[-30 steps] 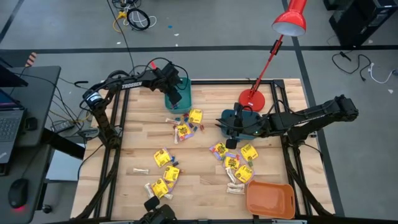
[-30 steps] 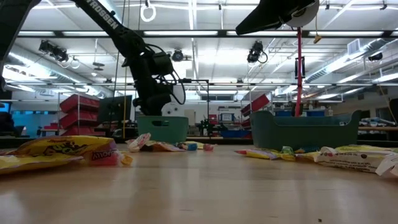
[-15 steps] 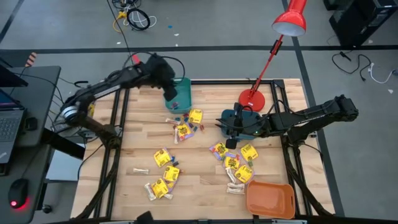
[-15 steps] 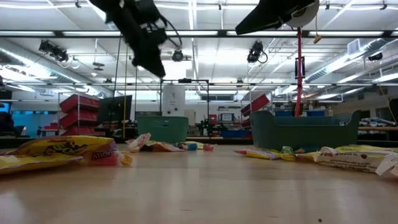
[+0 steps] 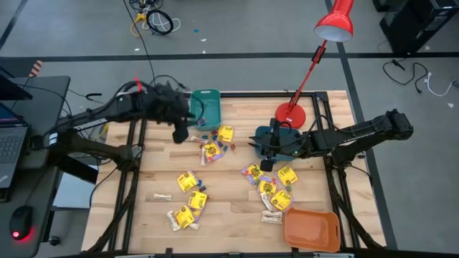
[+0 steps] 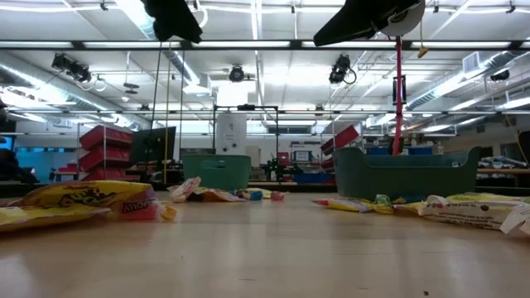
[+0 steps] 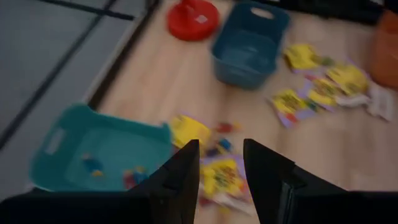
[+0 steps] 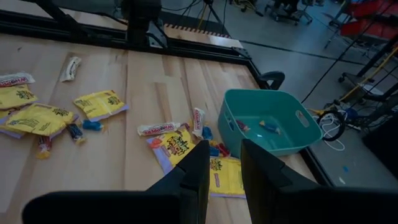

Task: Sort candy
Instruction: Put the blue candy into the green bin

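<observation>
While the left gripper [image 5: 180, 133] hangs in the air over the back left part of the wooden table [image 5: 229, 215], just beside the light teal bin [image 5: 206, 106], its two dark fingers [image 7: 186, 171] stand a little apart with nothing between them. In the left wrist view you can see the table through the gap, and a few tiny candy pieces [image 7: 93, 165] lie inside that bin. The right gripper [image 5: 266, 164] hangs near the middle of the table, by the front left corner of the dark blue bin [image 5: 287, 143]. Its fingers [image 8: 200, 163] are also a little apart and hold nothing. The candy is spread over the table. A small pile of yellow packets [image 5: 225, 134] and tiny blue and red pieces [image 5: 206, 136] lies right in front of the light teal bin. More yellow packets [image 5: 188, 180] lie toward the front left, with pale sticks [image 5: 163, 196] near them. Another group of yellow packets [image 5: 276, 192] lies in front of the dark blue bin, just past the right gripper. An orange bin [image 5: 311, 229] sits at the front right corner. A red lamp [image 5: 334, 24] stands with its round red base [image 5: 290, 113] at the back of the table, behind the dark blue bin. In the low view a big yellow packet [image 6: 91, 200] lies close by on the left.
</observation>
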### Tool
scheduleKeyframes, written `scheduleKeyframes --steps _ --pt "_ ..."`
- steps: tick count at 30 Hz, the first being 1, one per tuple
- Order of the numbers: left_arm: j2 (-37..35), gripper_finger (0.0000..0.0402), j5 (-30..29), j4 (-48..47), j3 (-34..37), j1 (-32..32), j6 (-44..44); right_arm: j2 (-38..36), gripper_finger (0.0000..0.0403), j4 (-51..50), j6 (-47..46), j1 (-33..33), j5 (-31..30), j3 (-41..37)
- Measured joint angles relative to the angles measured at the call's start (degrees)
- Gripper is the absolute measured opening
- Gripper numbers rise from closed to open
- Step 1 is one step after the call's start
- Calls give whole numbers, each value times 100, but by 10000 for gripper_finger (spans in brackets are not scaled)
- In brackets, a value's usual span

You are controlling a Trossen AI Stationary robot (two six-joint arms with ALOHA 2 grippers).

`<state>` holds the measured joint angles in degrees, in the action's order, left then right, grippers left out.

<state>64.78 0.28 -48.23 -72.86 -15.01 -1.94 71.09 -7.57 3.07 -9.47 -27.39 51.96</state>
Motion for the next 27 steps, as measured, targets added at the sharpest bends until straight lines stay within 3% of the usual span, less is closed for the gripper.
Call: scheduleKeyframes --steps 5,10,20,27 --pt "-14 127 8 -702 73 913 -333 0 77 -8 -61 0 22 0" --pt "-45 127 63 -1003 710 1790 -1054 0 77 -17 -70 -2 153 0" --pt "-47 127 59 -560 2295 3136 -2951 0 77 -22 -203 -2 199 0" --pt "-49 127 69 51 2975 3742 -3895 4 77 -21 -255 -2 202 0"
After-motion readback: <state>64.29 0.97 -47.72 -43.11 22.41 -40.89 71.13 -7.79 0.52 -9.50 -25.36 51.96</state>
